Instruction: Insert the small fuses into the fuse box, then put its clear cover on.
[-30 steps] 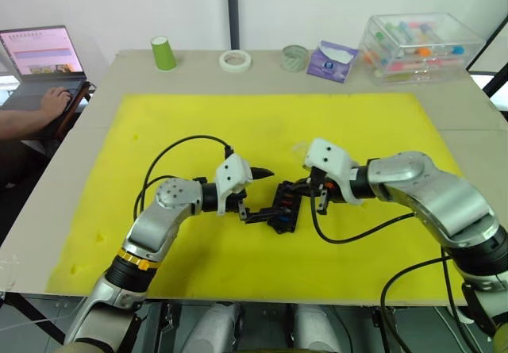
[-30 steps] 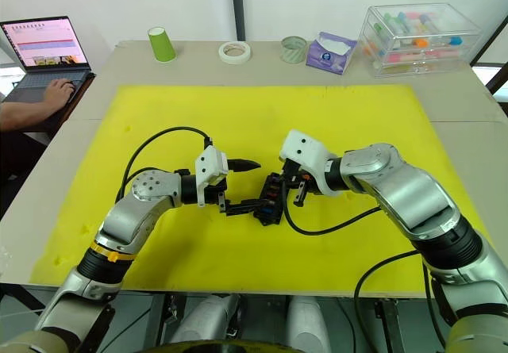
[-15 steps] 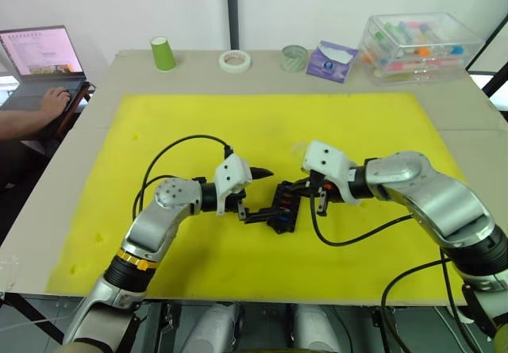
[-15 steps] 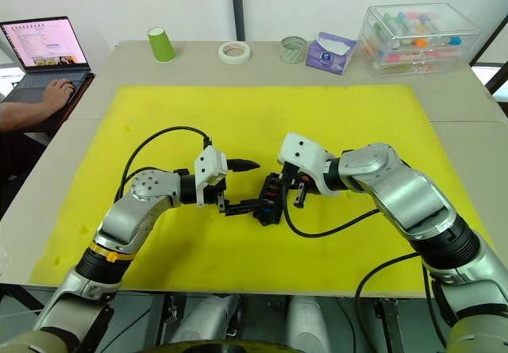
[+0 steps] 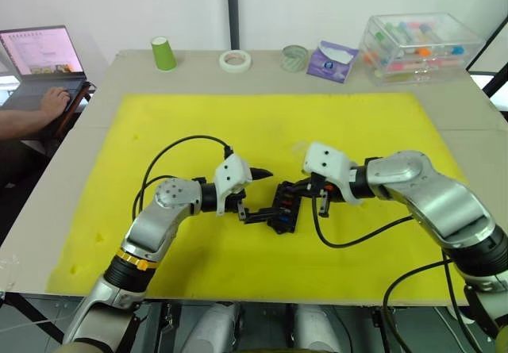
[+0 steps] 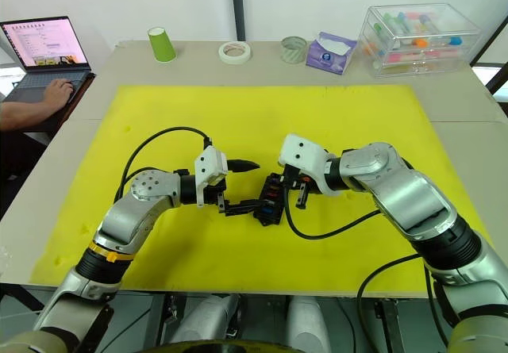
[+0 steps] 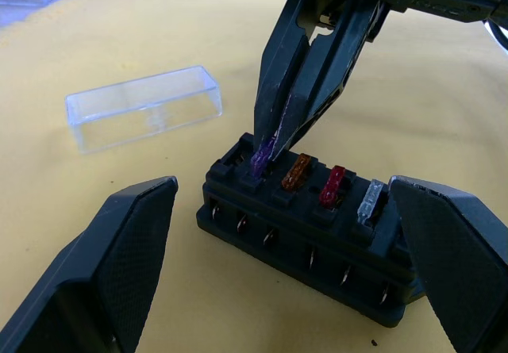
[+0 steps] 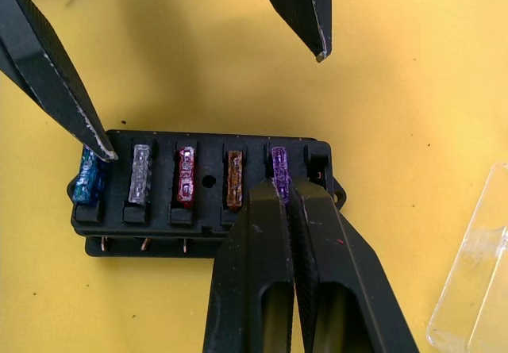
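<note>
The black fuse box lies on the yellow mat between my two arms. Blue, grey, red, amber and purple fuses stand in its row of slots, and the end slot beside the purple one is bare. My right gripper is shut, its tips pinching the top of the purple fuse. My left gripper is open wide: one finger touches the box's end by the blue fuse, the other hangs in the air above. The clear cover lies on the mat just beyond the box.
Along the back of the table stand a green cup, two tape rolls, a purple tissue pack and a large clear storage box. At the far left a person's hand rests on a laptop.
</note>
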{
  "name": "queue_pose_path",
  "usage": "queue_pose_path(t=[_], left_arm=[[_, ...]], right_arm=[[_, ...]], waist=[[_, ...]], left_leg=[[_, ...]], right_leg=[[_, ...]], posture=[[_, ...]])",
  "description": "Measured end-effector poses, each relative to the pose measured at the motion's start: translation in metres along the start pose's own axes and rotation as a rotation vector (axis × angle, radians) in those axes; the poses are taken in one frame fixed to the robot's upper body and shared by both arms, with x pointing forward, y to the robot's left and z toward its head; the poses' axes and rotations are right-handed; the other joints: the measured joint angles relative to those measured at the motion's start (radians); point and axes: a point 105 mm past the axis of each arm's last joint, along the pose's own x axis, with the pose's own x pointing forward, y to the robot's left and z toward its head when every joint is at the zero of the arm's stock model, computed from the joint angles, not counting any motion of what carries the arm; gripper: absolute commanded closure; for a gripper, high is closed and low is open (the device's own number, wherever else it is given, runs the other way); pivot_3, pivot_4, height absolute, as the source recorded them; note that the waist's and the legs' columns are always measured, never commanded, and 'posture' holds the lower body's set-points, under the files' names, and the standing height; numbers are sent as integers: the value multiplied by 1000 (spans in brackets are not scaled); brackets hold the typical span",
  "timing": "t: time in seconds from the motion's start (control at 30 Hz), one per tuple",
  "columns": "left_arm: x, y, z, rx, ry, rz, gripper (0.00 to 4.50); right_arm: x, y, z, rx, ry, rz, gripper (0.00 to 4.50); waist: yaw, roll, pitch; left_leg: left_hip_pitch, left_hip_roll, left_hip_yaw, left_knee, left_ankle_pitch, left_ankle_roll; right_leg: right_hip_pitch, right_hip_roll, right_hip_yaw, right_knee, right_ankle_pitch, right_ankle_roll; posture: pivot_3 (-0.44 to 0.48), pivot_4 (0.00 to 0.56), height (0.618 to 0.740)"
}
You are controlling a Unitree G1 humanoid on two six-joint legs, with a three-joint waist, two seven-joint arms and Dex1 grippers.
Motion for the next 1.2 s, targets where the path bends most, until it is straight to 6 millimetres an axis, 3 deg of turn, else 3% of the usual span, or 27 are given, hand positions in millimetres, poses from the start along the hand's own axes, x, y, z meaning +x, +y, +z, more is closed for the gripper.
queue_pose_path(t=[0.17,0.27,0.37,0.67,1.07,1.2], left_arm=[[0,0,0,0,0,0,19],[0,0,0,0,0,0,0],[0,0,0,-1,1,0,0],[0,0,0,-1,2,0,0],[0,-1,0,-5,2,-5,0],[0,-1,0,-5,1,-5,0]], right_arm=[[0,0,-1,9,2,-1,4500],[0,0,-2,10,1,-1,3837],[0,0,-3,16,1,-1,2858],[0,0,0,39,-24,7,2858],[-17,-7,11,107,-111,1,2858],[-26,-10,13,116,-155,-30,4161]], waist=[[0,0,0],[0,0,0],[0,0,0],[0,0,0],[0,0,0],[1,0,0]], left_leg=[[0,0,0,0,0,0],[0,0,0,0,0,0],[0,0,0,0,0,0],[0,0,0,0,0,0],[0,0,0,0,0,0],[0,0,0,0,0,0]], right_leg=[[0,0,0,0,0,0],[0,0,0,0,0,0],[0,0,0,0,0,0],[0,0,0,0,0,0],[0,0,0,0,0,0],[0,0,0,0,0,0]], posture=[[0,150,740],[0,150,740],[0,150,740],[0,150,740],[0,150,740],[0,150,740]])
